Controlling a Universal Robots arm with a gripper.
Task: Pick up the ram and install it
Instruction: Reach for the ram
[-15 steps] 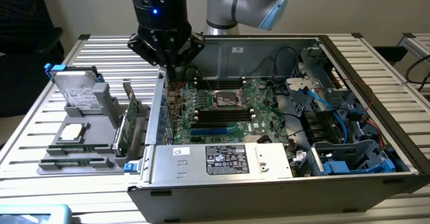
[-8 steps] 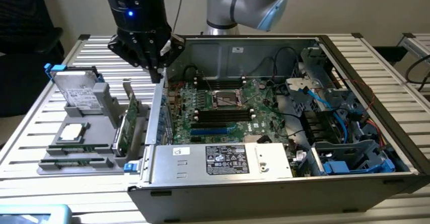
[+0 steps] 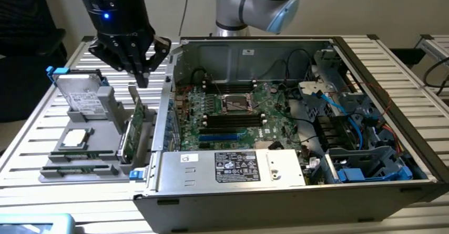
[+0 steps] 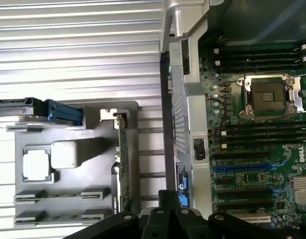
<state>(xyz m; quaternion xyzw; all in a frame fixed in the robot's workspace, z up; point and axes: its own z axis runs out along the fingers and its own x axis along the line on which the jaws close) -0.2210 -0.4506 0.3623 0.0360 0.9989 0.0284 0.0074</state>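
Observation:
Two ram sticks [image 3: 79,154] stand on edge in slots at the near end of the grey holder [image 3: 70,175] on the slatted table, left of the computer case in the exterior view. The wrist view has them as thin green strips [image 4: 60,195] one beside the other. My gripper [image 3: 142,79] hangs above the holder's far end, close to the case wall, shut with nothing in it. Its black body [image 4: 167,221] looks down over the upright green card [image 4: 123,164]. The black memory slots [image 3: 232,121] on the motherboard [image 4: 252,164] flank the processor socket [image 4: 267,97].
The holder also carries a hard drive [image 3: 81,94] with a blue clip, a processor chip [image 3: 75,136] and the tall green card [image 3: 132,131] standing on edge. The open case [image 3: 295,192] has a raised metal wall [image 4: 185,129] between holder and motherboard. Cables and drive cages [image 3: 358,139] crowd its right side.

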